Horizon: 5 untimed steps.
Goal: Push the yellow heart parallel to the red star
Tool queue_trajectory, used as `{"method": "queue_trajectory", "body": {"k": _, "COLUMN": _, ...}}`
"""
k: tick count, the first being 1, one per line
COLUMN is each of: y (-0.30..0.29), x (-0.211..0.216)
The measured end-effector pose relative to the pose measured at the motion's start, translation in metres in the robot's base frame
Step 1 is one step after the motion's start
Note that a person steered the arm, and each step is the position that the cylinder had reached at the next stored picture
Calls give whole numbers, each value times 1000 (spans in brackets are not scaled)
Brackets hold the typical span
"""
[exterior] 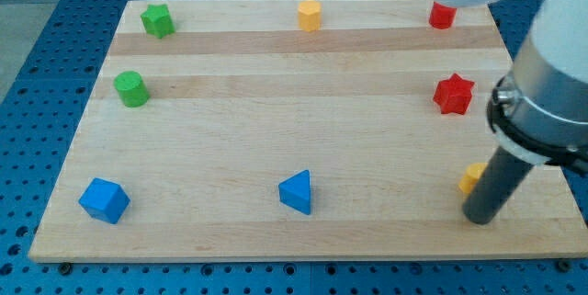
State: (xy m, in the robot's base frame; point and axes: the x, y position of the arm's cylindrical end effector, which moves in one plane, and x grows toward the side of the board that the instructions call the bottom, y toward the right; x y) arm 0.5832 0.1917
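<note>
Yellow heart (471,177) is seen only in part at the view's right, low on the wooden board (276,148), its right side hidden behind the dark rod. My tip (480,219) is set down just beside it, slightly toward the view's bottom and right; whether the two are touching cannot be told. No gripper is carried, so nothing is held or clamped. The red star (453,94) lies above the heart, well apart from it, near the board's right edge. A glancing push may be feared here: if the heart is struck off-centre, it could be spun aside or slid off the nearby right edge rather than lined up. If it is driven too far upward, the star itself could be knocked. A red block (442,15) at the top right is well clear.
</note>
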Motion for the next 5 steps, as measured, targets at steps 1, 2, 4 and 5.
{"method": "queue_trajectory", "body": {"k": 1, "y": 22, "x": 0}}
{"method": "queue_trajectory", "body": {"k": 2, "y": 34, "x": 0}}
{"method": "queue_trajectory", "body": {"k": 4, "y": 14, "x": -21}}
{"method": "queue_trajectory", "body": {"k": 5, "y": -9, "x": -32}}
